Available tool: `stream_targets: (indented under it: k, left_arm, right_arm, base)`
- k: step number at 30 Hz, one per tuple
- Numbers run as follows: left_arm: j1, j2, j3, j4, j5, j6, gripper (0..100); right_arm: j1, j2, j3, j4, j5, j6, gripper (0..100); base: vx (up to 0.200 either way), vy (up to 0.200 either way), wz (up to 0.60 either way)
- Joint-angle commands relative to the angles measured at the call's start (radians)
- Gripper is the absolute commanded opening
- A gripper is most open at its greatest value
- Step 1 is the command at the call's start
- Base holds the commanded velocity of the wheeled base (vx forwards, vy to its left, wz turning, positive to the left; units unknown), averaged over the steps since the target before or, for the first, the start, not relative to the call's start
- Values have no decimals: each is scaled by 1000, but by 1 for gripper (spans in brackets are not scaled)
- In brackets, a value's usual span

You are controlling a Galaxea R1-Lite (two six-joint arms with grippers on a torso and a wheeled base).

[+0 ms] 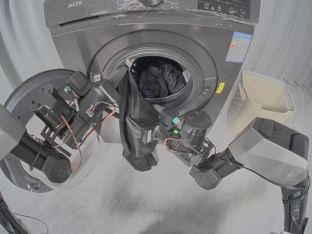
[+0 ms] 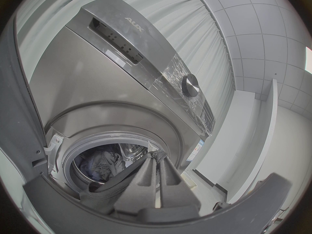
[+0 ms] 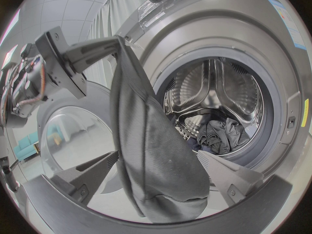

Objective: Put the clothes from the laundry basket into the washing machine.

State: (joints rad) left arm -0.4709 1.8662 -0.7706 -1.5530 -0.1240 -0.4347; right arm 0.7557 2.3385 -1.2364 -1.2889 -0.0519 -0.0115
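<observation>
A long dark garment (image 1: 136,121) hangs in front of the washing machine's round opening (image 1: 198,78). My left gripper (image 1: 124,76) is shut on its top end at the left rim of the opening; in the left wrist view the fingers (image 2: 143,186) pinch the cloth (image 2: 107,187). Lower down, my right gripper (image 1: 144,118) stands open around the garment's middle, and in the right wrist view its fingertips (image 3: 104,161) flank the hanging cloth (image 3: 156,140) without closing on it. Other dark clothes (image 1: 161,78) lie inside the drum (image 3: 211,91).
The washer door (image 1: 35,88) is swung wide open to the left, behind my left arm. A cream laundry basket (image 1: 260,98) stands on the floor at the right of the machine; its inside looks bare. Grey floor spreads out below.
</observation>
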Motion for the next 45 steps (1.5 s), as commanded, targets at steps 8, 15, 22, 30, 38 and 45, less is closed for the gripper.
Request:
stream_targets:
  k: [8,15,22,30,38,45]
  left_arm:
    - [1,-1,-1,-6,0,-3,0]
    - [1,-2,-1,-4,0,-3,0]
    - [1,-1,1,-6,0,-3,0]
    - [1,1,1,-6,0,-3,0]
    - [1,1,1,-6,0,-4,0]
    - [18,2,2,-4,-3,-4,0]
  right_arm:
    - [-84,22,15,3,-28,-2,100]
    - [-122,-7,35,3,-26,-5,100]
    - [-87,12,17,3,-22,-5,100]
    - [-67,64,-32,2,-20,-2,100]
    - [-76,47,-20,-10,-19,-2,0]
    - [-105,-113,87,-3,-17,-12,0]
  base:
    - [0,0,0]
    - [0,0,0]
    - [0,0,0]
    - [0,0,0]
    - [0,0,0]
    - [0,0,0]
